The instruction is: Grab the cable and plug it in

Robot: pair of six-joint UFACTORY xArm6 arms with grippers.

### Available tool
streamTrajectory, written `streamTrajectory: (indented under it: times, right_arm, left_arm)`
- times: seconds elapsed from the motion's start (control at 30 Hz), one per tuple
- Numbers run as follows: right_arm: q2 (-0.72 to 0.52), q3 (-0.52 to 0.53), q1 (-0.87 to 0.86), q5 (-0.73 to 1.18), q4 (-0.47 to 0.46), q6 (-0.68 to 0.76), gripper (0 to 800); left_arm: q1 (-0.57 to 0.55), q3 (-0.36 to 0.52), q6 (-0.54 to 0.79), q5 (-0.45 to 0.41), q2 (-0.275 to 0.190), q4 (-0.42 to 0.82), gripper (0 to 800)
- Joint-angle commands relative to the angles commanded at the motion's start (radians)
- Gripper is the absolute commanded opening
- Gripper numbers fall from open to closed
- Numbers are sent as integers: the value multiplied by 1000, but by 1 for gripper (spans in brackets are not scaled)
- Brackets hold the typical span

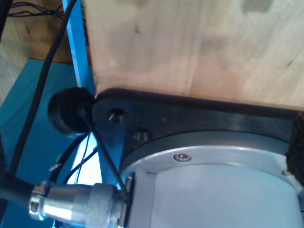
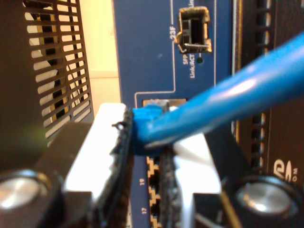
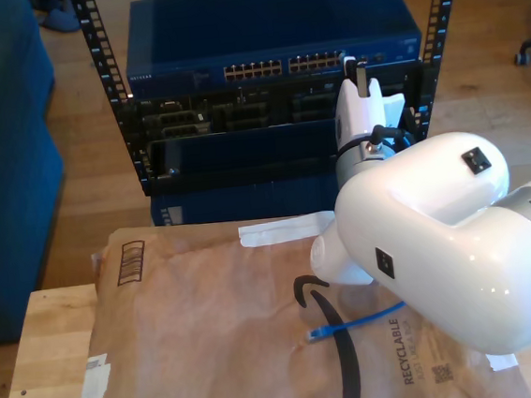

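The cable [image 2: 228, 102] is bright blue, and its booted end [image 2: 142, 121] is pinched between the pads of my second gripper [image 2: 149, 137], which is shut on it. That end sits right in front of a port opening on the blue switch [image 2: 156, 71], in the row of ports [image 2: 152, 173]. In the exterior view my second gripper [image 3: 357, 70] reaches up to the port row [image 3: 281, 67] of the switch [image 3: 268, 25]. The cable's other stretch [image 3: 357, 322] lies on brown paper, ending in a loose plug [image 3: 313, 335].
The switch sits in a black rack [image 3: 103, 73] above darker units. Brown paper [image 3: 211, 317] covers the wooden table [image 3: 44, 343]. A black curved mark is printed on the paper by the arm. The first wrist view looks at a wooden board [image 1: 190, 42], a black base plate [image 1: 190, 118] and a metal connector [image 1: 80, 202].
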Motion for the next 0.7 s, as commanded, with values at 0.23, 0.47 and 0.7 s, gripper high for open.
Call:
streamTrajectory:
  times: [0.23, 0.47, 0.7]
  right_arm:
    - [3, -5, 0, 0, -3, -3, 0]
    - [3, -5, -2, 0, -14, -5, 0]
    - [3, -2, -3, 0, -12, -5, 0]
  left_arm:
    - [0, 0, 0, 0, -2, 0, 800]
    - [0, 0, 0, 0, 0, 0, 800]
    - [0, 0, 0, 0, 0, 0, 800]
